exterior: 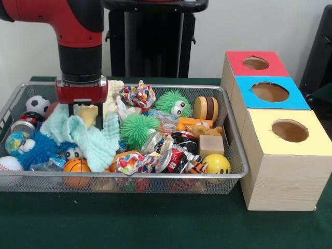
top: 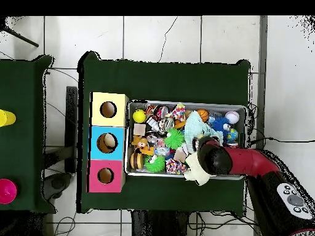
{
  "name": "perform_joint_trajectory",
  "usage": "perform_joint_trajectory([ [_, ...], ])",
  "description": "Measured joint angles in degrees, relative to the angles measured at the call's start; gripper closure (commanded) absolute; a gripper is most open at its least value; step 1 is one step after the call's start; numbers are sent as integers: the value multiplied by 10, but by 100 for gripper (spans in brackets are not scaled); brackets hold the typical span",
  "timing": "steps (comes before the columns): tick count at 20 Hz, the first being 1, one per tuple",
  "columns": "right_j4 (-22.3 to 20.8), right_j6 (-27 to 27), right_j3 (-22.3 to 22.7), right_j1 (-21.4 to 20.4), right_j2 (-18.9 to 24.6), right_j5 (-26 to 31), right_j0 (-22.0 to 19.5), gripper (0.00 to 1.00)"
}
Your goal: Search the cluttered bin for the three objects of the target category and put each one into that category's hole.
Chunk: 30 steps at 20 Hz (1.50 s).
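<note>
Dark green cloth covers the table, and a pale wall stands behind it. Nearest in the front view is the silver wire mesh bin, packed full of toys. Along its near edge lie a white baseball, a small orange basketball, crinkly shiny wrappers and a yellow smiley ball. A little deeper sit a spiky blue ball, a soft mint green cloth, a fuzzy green ball and a plain wooden cube. Farther back are a black and white soccer ball and a second fuzzy green ball with eyes. Beside the bin stand three wooden boxes in a row, each with a round hole: the yellow-topped box nearest, then the blue-topped box, then the red-topped box farthest. The holes look dark, so I cannot tell if anything is inside yet. Nothing says which kind of toy is wanted, and the bin is very full, so most of the job seems left. The red and black gripper hangs low over the mint cloth, with its two black fingers spread apart and a pale yellow soft toy between them.
</note>
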Motion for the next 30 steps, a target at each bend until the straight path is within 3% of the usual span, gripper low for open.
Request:
perform_joint_trajectory([
  [6,17,0,6,-25,-1,51,4,0],
  [16,28,0,20,-47,-2,80,6,0],
  [17,29,0,23,-48,-2,80,6,100],
  [30,34,0,37,-52,-2,83,6,100],
])
